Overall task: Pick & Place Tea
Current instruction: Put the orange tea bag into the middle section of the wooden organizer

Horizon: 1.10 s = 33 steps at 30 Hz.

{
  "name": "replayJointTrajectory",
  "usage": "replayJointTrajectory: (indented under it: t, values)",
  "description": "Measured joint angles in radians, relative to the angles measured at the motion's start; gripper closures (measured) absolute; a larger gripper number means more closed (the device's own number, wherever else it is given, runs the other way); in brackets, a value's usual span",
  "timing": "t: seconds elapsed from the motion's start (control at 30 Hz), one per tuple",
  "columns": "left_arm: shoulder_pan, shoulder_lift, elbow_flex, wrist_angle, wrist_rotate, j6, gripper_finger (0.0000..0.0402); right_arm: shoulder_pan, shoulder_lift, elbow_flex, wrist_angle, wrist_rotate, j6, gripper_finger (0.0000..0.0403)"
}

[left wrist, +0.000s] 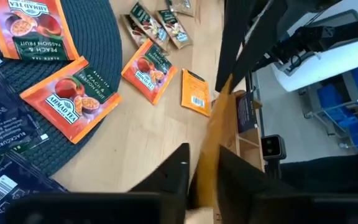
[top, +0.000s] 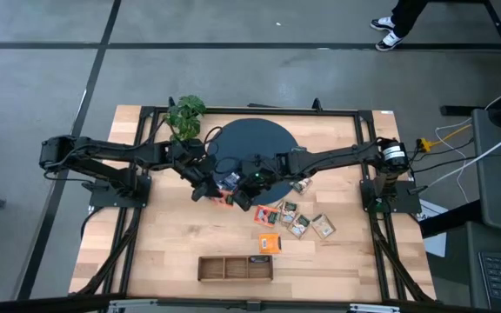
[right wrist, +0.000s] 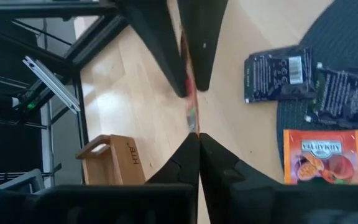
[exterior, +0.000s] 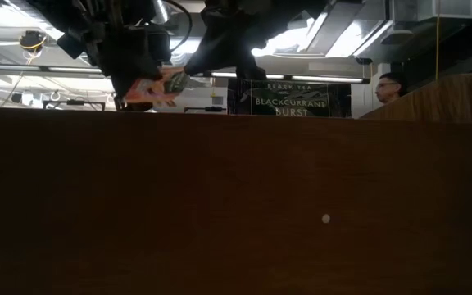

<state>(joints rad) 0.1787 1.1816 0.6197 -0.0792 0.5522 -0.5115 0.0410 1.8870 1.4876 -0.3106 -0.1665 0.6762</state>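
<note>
Your left hand (left wrist: 201, 180) and right hand (right wrist: 194, 134) both pinch one thin, flat orange sachet (exterior: 158, 88) by opposite edges, held edge-on above the pale wooden tabletop (top: 146, 248), beside the dark woven round mat (top: 255, 143). Loose square sachets (top: 298, 222) lie nearby; the long wooden tray (top: 236, 268) sits well apart.

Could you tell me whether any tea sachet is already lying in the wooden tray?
Yes: in the high view the wooden tray shows a dark sachet in its right-hand compartment.

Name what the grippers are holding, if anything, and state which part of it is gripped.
An orange tea sachet, pinched edge-on between both: the left gripper and right gripper each clamp an opposite edge.
</note>
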Motion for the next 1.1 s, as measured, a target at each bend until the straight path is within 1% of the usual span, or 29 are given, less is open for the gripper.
replayJointTrajectory:
  t: [0.07, 0.1, 0.3, 0.37, 0.43, 0.5, 0.6, 0.67, 0.73, 0.8, 0.9, 0.97, 1.1]
  values:
    - [0.000, 0.000, 0.000, 0.000, 0.000, 0.000, 0.0383, 0.000, 0.000, 0.000, 0.011, 0.000, -0.001, 0.0378]
    - [0.000, 0.000, 0.000, 0.000, 0.000, -0.006, 0.0390, 0.000, 0.000, 0.000, 0.011, 0.000, 0.000, 0.0373]
    - [0.000, 0.000, 0.000, -0.009, -0.009, -0.028, 0.0394, 0.012, -0.012, 0.000, -0.027, 0.003, 0.025, 0.0353]
    - [-0.006, -0.016, -0.015, 0.012, -0.015, -0.044, 0.0395, 0.034, -0.037, 0.000, -0.047, 0.030, 0.025, 0.0349]
    - [-0.017, -0.050, -0.049, 0.043, -0.049, -0.065, 0.0395, 0.060, -0.074, -0.001, -0.090, 0.090, 0.024, 0.0346]
    - [-0.028, -0.107, -0.102, 0.114, -0.082, -0.096, 0.0395, 0.083, -0.109, -0.005, -0.133, 0.166, 0.030, 0.0344]
    - [-0.043, -0.208, -0.205, 0.317, -0.152, -0.191, 0.0396, 0.110, -0.147, -0.021, -0.143, 0.274, 0.086, 0.0336]
    - [-0.057, -0.260, -0.274, 0.471, -0.230, -0.262, 0.0396, 0.113, -0.153, -0.022, -0.110, 0.295, 0.132, 0.0328]
    - [-0.077, -0.293, -0.332, 0.617, -0.304, -0.315, 0.0397, 0.113, -0.152, -0.024, -0.040, 0.284, 0.161, 0.0318]
    - [-0.104, -0.302, -0.366, 0.714, -0.356, -0.348, 0.0397, 0.106, -0.146, -0.023, 0.053, 0.270, 0.174, 0.0306]
    - [-0.152, -0.301, -0.385, 0.731, -0.406, -0.362, 0.0397, 0.089, -0.144, -0.023, 0.107, 0.269, 0.178, 0.0287]
    - [-0.184, -0.297, -0.383, 0.738, -0.437, -0.348, 0.0397, 0.078, -0.144, -0.023, 0.109, 0.268, 0.180, 0.0276]
    - [-0.232, -0.297, -0.383, 0.769, -0.511, -0.320, 0.0397, 0.060, -0.143, -0.023, 0.106, 0.234, 0.180, 0.0263]
